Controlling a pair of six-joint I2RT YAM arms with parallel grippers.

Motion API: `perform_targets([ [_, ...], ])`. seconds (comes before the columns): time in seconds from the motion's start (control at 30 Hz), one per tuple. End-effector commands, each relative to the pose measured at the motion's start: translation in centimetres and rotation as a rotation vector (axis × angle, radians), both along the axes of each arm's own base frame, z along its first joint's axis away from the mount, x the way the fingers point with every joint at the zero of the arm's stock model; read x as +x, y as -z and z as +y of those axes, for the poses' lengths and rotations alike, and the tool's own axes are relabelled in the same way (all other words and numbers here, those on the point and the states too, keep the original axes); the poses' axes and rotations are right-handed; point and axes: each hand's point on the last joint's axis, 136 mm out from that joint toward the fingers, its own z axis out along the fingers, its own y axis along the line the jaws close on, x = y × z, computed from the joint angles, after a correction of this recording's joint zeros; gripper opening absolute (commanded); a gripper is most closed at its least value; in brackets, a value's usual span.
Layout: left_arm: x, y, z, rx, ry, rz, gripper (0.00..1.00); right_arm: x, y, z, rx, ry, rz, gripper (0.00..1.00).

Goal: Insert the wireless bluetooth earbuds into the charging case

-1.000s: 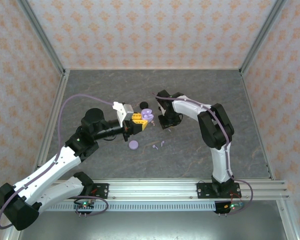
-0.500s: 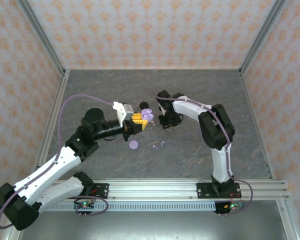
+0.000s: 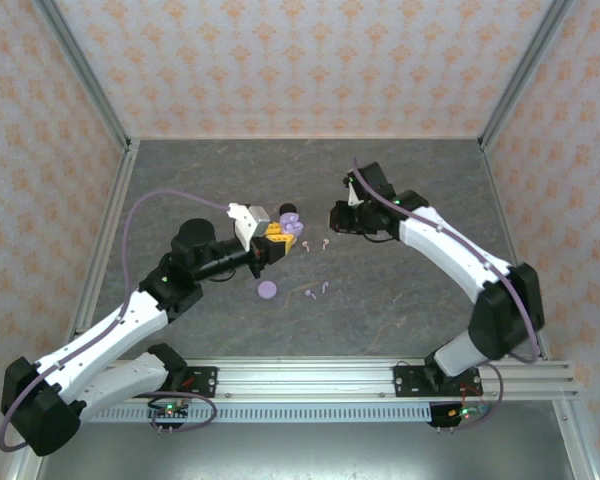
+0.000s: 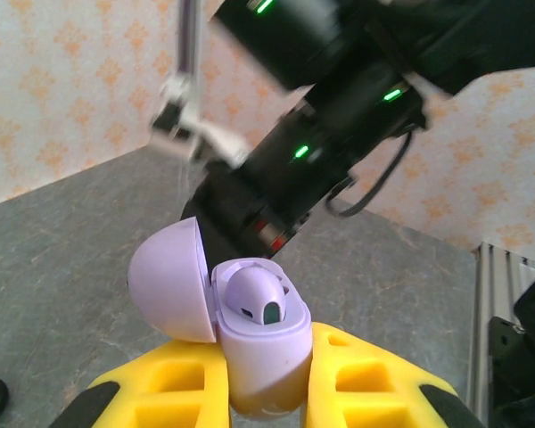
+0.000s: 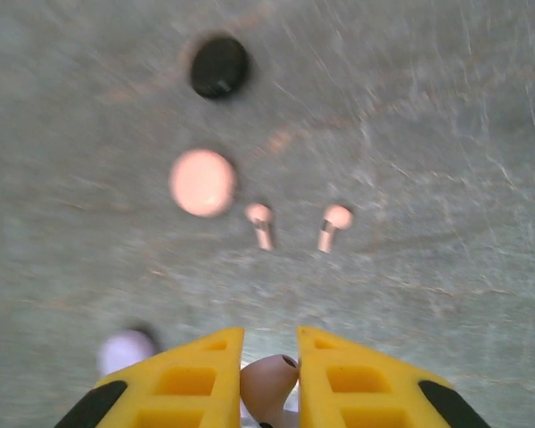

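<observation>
My left gripper (image 3: pixel 283 234) is shut on an open lavender charging case (image 3: pixel 292 222) and holds it above the table. In the left wrist view the case (image 4: pixel 267 343) sits between the yellow fingers (image 4: pixel 183 388), lid (image 4: pixel 168 281) swung left, with one lavender earbud (image 4: pixel 257 299) seated inside. To the right of the case, my right gripper (image 3: pixel 336 218) is lifted off the table. Its fingers (image 5: pixel 196 374) are shut on a small pinkish earbud (image 5: pixel 267 383). Two pink earbuds (image 5: pixel 260 223) (image 5: pixel 333 223) lie on the table below, and two lavender ones (image 3: pixel 317 291) lie nearer the front.
A closed lavender disc case (image 3: pixel 268 290) lies in front of the left gripper. A pink case (image 5: pixel 202 181) and a black case (image 5: pixel 219 65) lie beyond the pink earbuds. The right arm (image 4: pixel 330 134) looms close behind the held case. Patterned walls enclose the grey table (image 3: pixel 410 300).
My right gripper has risen from the table beside the pink earbuds, its jaws closing on an earbud. The left gripper with the case has edged slightly right.
</observation>
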Motion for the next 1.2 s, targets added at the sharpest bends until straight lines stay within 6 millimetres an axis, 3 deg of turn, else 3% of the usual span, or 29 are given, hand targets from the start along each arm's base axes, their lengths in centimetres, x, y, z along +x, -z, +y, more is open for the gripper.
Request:
perform_targets([
  [0.0, 1.1, -0.5, -0.3, -0.024, -0.037, -0.052, 0.00, -0.2, -4.1, 1.0, 0.196, 0.064, -0.049, 0.18],
  [0.23, 2.5, 0.7, -1.5, -0.015, -0.027, -0.039, 0.00, -1.8, -10.4, 1.0, 0.424, 0.127, -0.123, 0.19],
  [0.53, 3.4, 0.8, -2.6, -0.019, -0.003, -0.042, 0.00, -2.6, -14.6, 2.6, 0.603, 0.138, -0.159, 0.18],
  [0.8, 3.6, 0.7, -2.9, -0.034, -0.001, -0.043, 0.00, -3.6, -15.3, 4.3, 0.626, 0.113, -0.169, 0.19],
  [1.17, 3.6, -0.2, -3.2, -0.051, 0.002, -0.057, 0.00, -3.9, -13.2, 4.6, 0.589, 0.131, -0.142, 0.18],
])
